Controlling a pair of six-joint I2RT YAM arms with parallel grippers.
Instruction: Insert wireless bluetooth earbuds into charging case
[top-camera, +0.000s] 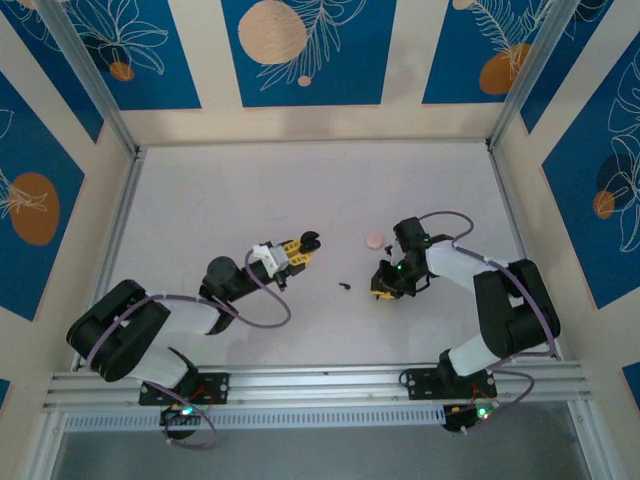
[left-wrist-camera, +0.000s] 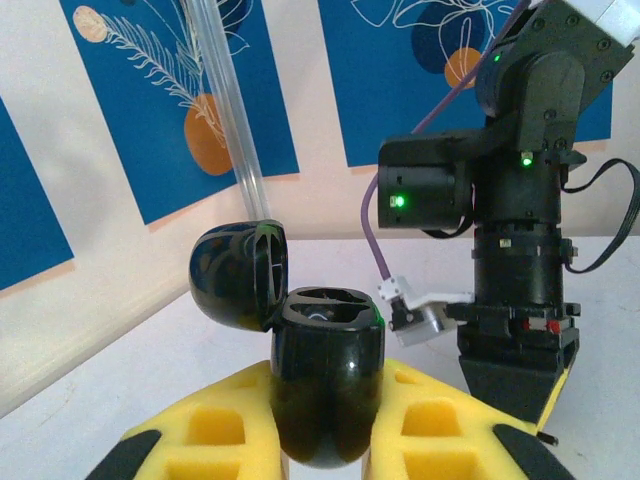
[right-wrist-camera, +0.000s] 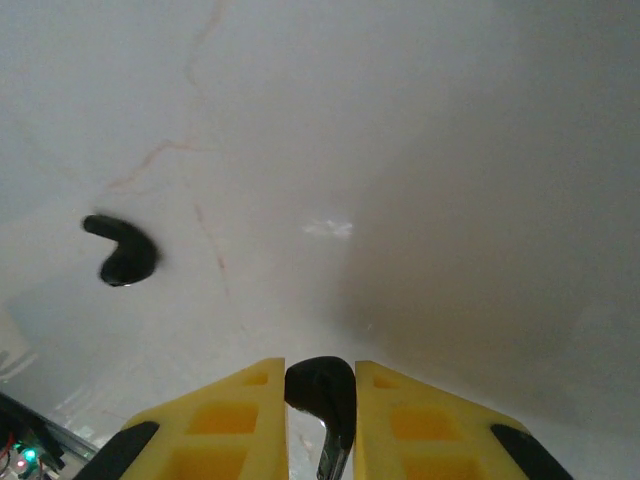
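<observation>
Between the yellow fingers (left-wrist-camera: 440, 420) of the left claw (left-wrist-camera: 325, 440): one black charging case (left-wrist-camera: 325, 380), upright and clamped, with its lid (left-wrist-camera: 240, 275) hinged open to the left.

Earbuds: two, both black.
- The held earbud (right-wrist-camera: 322, 385) is pinched in the right claw (right-wrist-camera: 320, 400), stem running back between the fingers.
- The loose earbud (right-wrist-camera: 122, 252) lies on the white table (right-wrist-camera: 450, 200), ahead and left of the right claw and apart from it.

One small pink disc (top-camera: 374, 240) lies just beyond the right claw.
</observation>
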